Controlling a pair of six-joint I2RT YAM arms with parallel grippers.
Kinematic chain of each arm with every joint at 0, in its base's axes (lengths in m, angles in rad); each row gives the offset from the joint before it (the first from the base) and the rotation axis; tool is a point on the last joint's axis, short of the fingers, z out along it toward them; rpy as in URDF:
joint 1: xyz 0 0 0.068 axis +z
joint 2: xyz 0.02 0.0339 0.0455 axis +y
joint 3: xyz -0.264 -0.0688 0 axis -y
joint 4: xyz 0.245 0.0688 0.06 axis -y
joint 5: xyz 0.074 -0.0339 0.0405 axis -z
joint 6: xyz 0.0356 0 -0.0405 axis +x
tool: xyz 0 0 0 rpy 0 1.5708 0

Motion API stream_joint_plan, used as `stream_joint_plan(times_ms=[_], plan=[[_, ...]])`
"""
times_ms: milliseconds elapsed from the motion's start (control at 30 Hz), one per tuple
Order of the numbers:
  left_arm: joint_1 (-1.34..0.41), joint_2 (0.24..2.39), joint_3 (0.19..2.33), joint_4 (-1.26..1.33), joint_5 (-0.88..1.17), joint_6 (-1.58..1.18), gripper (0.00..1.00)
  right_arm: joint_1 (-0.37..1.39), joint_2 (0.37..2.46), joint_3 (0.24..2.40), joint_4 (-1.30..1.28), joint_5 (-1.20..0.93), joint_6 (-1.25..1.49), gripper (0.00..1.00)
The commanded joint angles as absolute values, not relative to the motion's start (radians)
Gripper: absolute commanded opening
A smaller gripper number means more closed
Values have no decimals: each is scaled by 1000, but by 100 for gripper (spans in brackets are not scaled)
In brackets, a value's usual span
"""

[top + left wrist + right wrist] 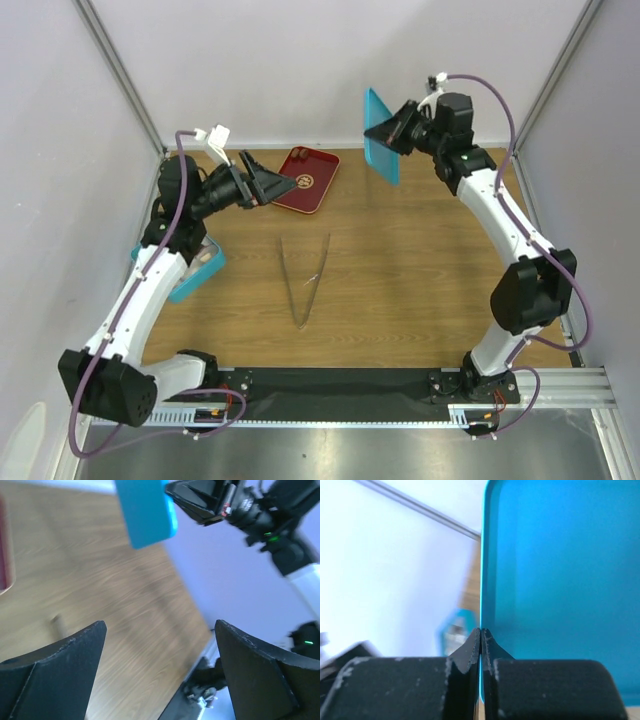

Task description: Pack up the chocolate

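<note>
- Tongs (pixel 301 318) lie flat at centre of the surface, tips toward the top of the frame, with nothing touching them.
- Box (pixel 203 262), teal, sits at middle left, largely hidden under the left arm (pixel 150 280). We cannot see its inside.
- Left jaws: wide open and empty, raised just beside the near corner of the red tray (pixel 322 165) at upper centre.
- The tray shows a gold mark and two small brown pieces.
- Chocolate: the two brown pieces on the tray are likely chocolates. More may be in the hidden box, but we cannot tell.
- Right jaws: closed on the thin edge of the teal lid (pixel 560 580), which is held upright off the surface at upper right, well apart from the box.

Judgement: the step in hand is lid handling, either just opened or about to close. We cannot say which while the box contents are hidden.

Next move, if closing:
- The left arm must clear the box.
- The lid must turn flat, travel across the frame to the box, and square with its rim.
- The edge pinch is narrow, so the lid could swing.
</note>
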State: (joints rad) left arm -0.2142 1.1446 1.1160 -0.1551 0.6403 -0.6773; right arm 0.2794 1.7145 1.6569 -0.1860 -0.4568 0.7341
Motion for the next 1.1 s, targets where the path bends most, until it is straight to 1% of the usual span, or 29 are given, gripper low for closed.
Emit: stream_joint_plan(times_ms=[0,33,100,133,200,267,300,333,367,433,533,700,800,833,867,933,1067], plan=[[-201,1186,1101,238,859,-855,96,282,1646,1667,102,-558,964,0],[-202,1195,1098,239,871,-868,96,287,1644,1667,129,-566,995,0],[-202,1221,1091,334,900,-890,97,299,1649,1684,193,-592,1064,0],[-201,1244,1086,406,911,-899,98,305,1651,1686,278,-601,1139,0],[-199,1273,1072,497,931,-963,98,322,1658,1695,362,-618,1218,0],[-199,1333,1069,676,962,-1032,97,333,1678,1716,466,-632,1302,0],[-199,1359,1072,749,974,-1130,97,350,1687,1756,510,-638,1321,0],[-199,1383,1077,910,994,-1190,97,357,1713,1779,531,-644,1340,0],[-199,1434,1094,978,999,-1289,96,367,1727,1810,543,-661,1354,0],[-198,1482,1124,1082,1020,-1344,96,388,1759,1870,567,-672,1399,0],[-186,1555,1184,1089,1045,-1351,95,403,1778,1902,627,-692,1451,0],[-123,1647,1224,1124,1034,-1336,97,419,1767,1947,594,-724,1430,0],[-110,1725,1256,1277,1023,-1434,98,420,1756,1956,583,-736,1428,0],[-109,1753,1275,1393,1022,-1480,98,422,1755,1951,587,-739,1433,0],[-112,1778,1317,1452,1020,-1576,98,425,1752,1936,595,-742,1446,0],[-120,1839,1363,1566,1009,-1646,98,433,1747,1921,635,-742,1460,0],[-123,1881,1451,1577,1003,-1663,99,465,1744,1907,649,-747,1474,0]])
